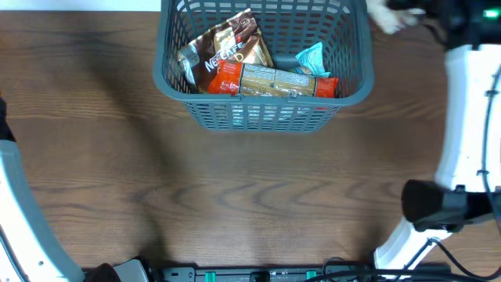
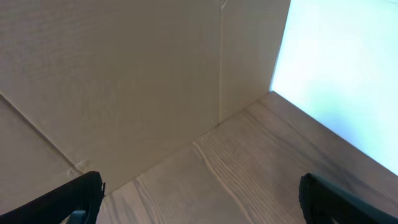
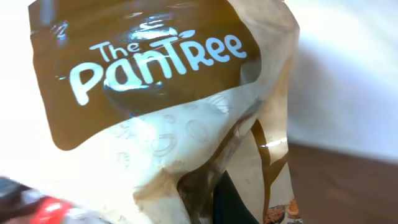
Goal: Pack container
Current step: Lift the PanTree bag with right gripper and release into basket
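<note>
While the right tool [image 1: 411,13] is clamped shut on the Pantree pouch [image 3: 161,112], its wrist view is nearly all pouch, so that camera can't guide the drop. The grip itself is hidden; it looks like a thin pinch in the crumpled film below the logo.

Left tool [image 2: 202,196] is spread wide and empty, low over the worktop [image 1: 235,196] in a corner, well apart from everything.

Container [image 1: 266,116] sits at the far middle of the worktop, left of the pouch. It already holds a Nescafé packet [image 1: 227,47], an orange-ended biscuit pack [image 1: 274,81] and a teal packet [image 1: 311,59].

Risks:
- glossy film plus a small pinch: the pouch could slide out during the swing
- a dangling bottom corner could catch the rolled rim and fold outside
- floor crowded, so the pouch may perch on the biscuit pack and tip out
- a low approach could shove the light basket
</note>
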`<state>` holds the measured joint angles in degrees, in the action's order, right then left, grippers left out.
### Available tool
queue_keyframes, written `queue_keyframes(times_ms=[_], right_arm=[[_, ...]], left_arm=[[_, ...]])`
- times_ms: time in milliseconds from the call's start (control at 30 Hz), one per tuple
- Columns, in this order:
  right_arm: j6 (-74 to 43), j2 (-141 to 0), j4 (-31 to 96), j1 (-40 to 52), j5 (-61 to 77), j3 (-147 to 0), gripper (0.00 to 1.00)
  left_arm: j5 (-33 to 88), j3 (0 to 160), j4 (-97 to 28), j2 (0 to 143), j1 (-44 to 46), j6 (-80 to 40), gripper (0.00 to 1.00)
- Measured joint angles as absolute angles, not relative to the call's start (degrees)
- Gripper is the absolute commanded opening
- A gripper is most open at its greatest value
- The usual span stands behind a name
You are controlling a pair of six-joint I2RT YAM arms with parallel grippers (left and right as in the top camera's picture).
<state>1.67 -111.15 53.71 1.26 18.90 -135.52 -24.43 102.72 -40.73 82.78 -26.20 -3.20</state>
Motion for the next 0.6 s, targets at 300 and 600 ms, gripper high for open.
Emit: queue_keyframes(times_ms=[300,600], right_arm=[[8.6,-111.2,56.0,20.0,8.5,-136.0,0.01],[10.1,-117.4,62.7,22.7,1.1,-136.2,0.01]], left_arm=[[-24.4,102.7,-40.7,82.8,-26.2,-3.2,0.99],[-24.4,102.7,-40.7,82.8,-26.2,-3.2,0.98]])
